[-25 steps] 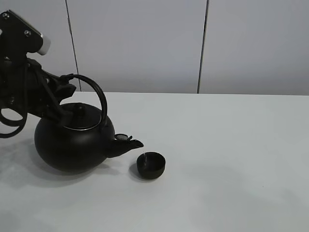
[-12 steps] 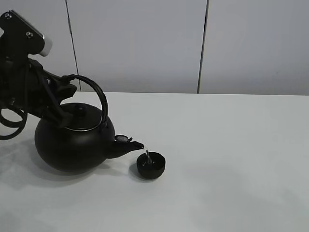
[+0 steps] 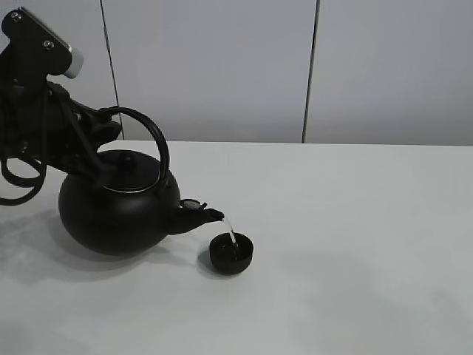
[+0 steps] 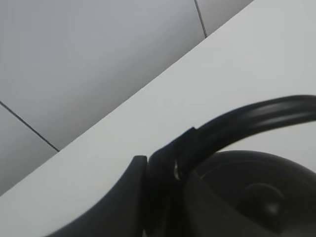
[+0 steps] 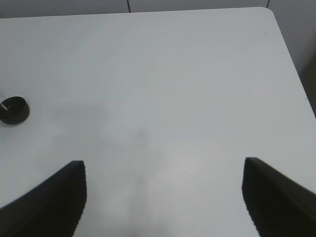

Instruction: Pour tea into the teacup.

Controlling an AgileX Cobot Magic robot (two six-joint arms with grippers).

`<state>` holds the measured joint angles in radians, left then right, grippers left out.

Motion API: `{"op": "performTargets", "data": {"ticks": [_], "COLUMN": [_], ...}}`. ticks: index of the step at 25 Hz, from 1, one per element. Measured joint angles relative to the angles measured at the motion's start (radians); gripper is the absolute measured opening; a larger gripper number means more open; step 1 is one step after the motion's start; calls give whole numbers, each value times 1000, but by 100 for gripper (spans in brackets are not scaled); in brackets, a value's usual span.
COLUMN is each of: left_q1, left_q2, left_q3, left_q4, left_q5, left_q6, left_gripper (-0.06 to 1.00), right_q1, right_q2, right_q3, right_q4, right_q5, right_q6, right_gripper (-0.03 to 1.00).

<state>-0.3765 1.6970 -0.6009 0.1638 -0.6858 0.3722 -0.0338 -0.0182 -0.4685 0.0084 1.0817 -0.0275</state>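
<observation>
The left gripper (image 3: 107,127) clamps the handle (image 3: 151,137) of the tilted kettle (image 3: 118,211); tea (image 3: 230,231) threads from its spout (image 3: 203,216) into the teacup (image 3: 230,254) just beside. Open table (image 3: 355,244) stretches rightward to its edge, below the wide-spread right gripper (image 5: 163,168).

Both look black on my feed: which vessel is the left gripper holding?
The big round black kettle with the arched handle: the left gripper is shut on that handle. The tiny matte black handleless teacup stands free, untouched.
</observation>
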Motion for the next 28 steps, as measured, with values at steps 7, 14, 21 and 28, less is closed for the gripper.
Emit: {"op": "performTargets", "data": {"ticks": [7,14,21,28], "left_q1": [-1,0,2,65], "left_q2": [0,1,1,1], "left_q3": [0,69,129,148], "left_q4": [1,-69,-145,-185], "left_q5": [2,-103,-191,-256], "left_q6": [-181,-277,-322,-372], "left_gripper": [11,11,11,11], "right_q1": [0,0,0,0], "right_q2": [0,0,0,0], "right_q3": [0,0,0,0], "right_q4": [0,0,0,0], "right_q5": [0,0,-2,-1], "right_q6": [0,0,0,0], "right_gripper": [59,59,59,59]}}
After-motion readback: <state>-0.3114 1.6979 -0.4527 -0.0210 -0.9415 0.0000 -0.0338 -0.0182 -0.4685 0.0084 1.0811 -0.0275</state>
